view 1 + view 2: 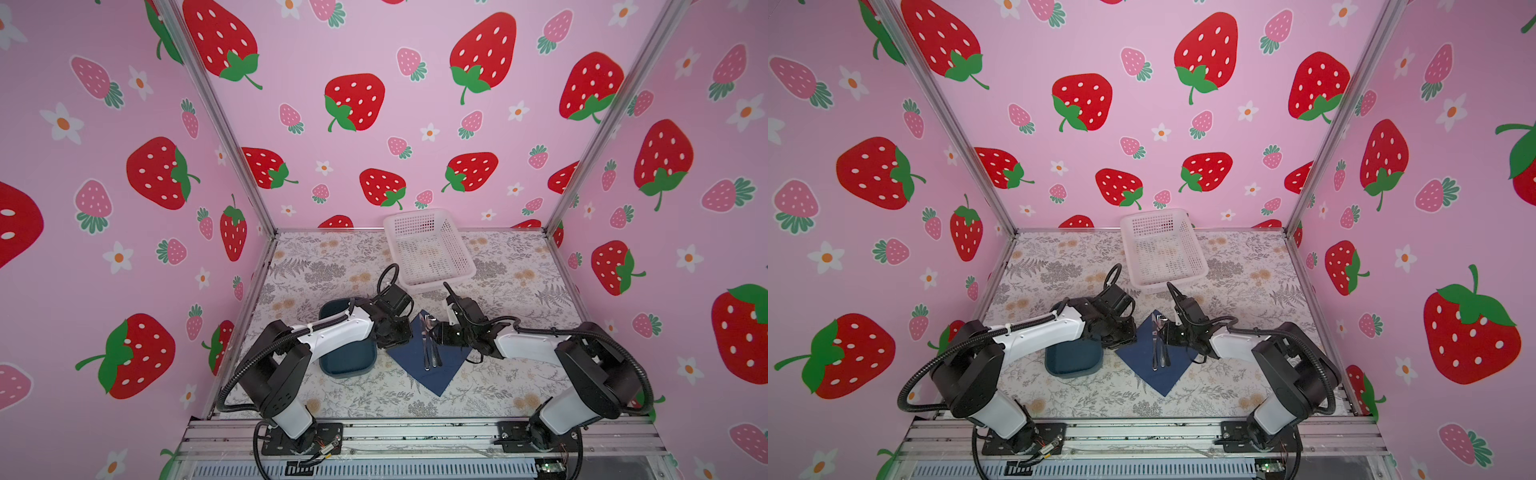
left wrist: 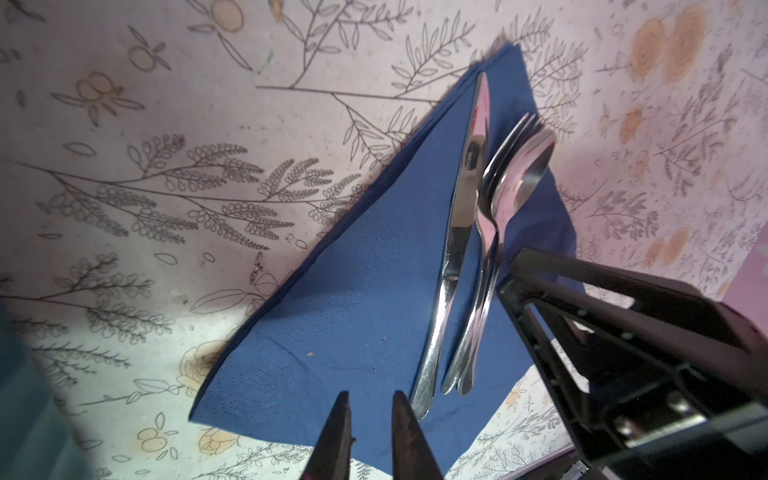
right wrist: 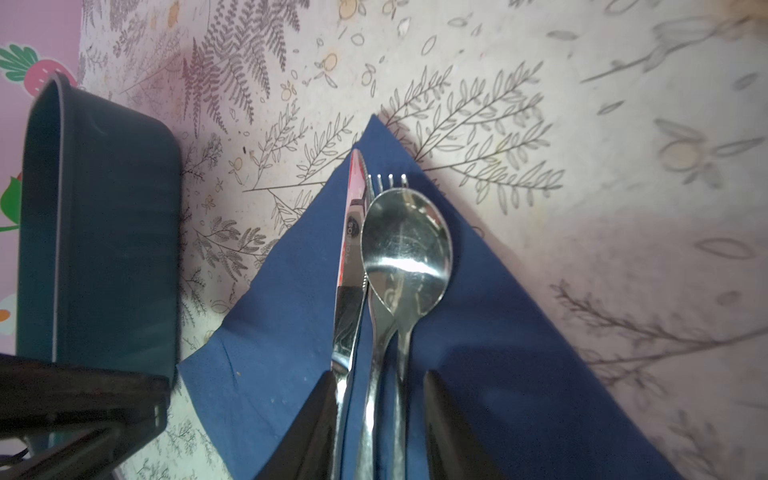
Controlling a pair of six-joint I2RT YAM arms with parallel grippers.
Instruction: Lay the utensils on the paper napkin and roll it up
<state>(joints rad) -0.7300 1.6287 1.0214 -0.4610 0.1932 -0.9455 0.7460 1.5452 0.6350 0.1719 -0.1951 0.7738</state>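
Note:
The paper napkin (image 1: 434, 372) (image 1: 1156, 376) lies flat as a navy diamond on the floral table. The utensils (image 1: 430, 347) (image 1: 1160, 347) lie side by side on it. In the right wrist view the knife (image 3: 349, 266) is beside the spoon (image 3: 405, 245), which rests over the fork (image 3: 390, 179). My right gripper (image 3: 380, 374) (image 1: 436, 330) is open, its fingers either side of the handles, one finger at the knife and a small gap at the spoon. My left gripper (image 2: 371, 397) (image 1: 395, 336) hovers over the napkin's (image 2: 353, 311) left corner, jaws narrowly apart, empty.
A teal tray (image 1: 349, 368) (image 3: 104, 228) sits just left of the napkin, partly under the left arm. A white perforated basket (image 1: 430, 249) (image 1: 1163, 249) stands at the back against the wall. Pink strawberry walls enclose the table on three sides.

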